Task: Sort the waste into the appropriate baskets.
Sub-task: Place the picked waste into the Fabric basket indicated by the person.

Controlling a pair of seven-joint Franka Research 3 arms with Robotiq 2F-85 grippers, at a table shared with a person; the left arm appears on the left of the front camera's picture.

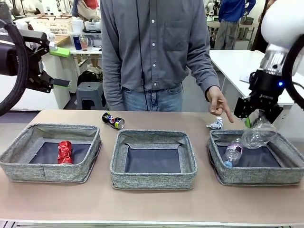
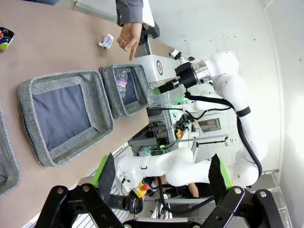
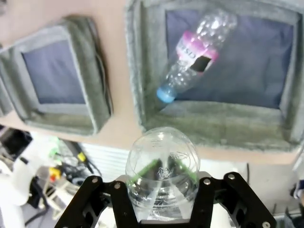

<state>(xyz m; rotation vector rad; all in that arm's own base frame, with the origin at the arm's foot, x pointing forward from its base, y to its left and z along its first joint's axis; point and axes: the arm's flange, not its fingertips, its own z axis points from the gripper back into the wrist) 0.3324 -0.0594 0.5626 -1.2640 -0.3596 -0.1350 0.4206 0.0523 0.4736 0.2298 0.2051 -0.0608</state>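
Observation:
My right gripper (image 1: 257, 121) is shut on a clear plastic cup (image 1: 259, 133), which hangs over the far edge of the right basket (image 1: 289, 174). A clear plastic bottle (image 1: 232, 152) lies inside that basket. In the right wrist view the cup (image 3: 161, 164) sits between the green pads and the bottle (image 3: 194, 52) lies above. A crushed red can (image 1: 65, 152) rests in the left basket (image 1: 28, 170). The middle basket (image 1: 153, 180) holds nothing. A dark blue soda can (image 1: 113, 120) and a crumpled wrapper (image 1: 216, 124) lie on the table. My left gripper (image 1: 59, 67) hangs open, high at the left.
A person stands at the far side, one hand (image 1: 218, 105) pointing down near the wrapper and the right basket's far left corner. In the left wrist view the open gripper (image 2: 161, 175) looks across the middle basket (image 2: 28, 95) and the right basket (image 2: 110, 90).

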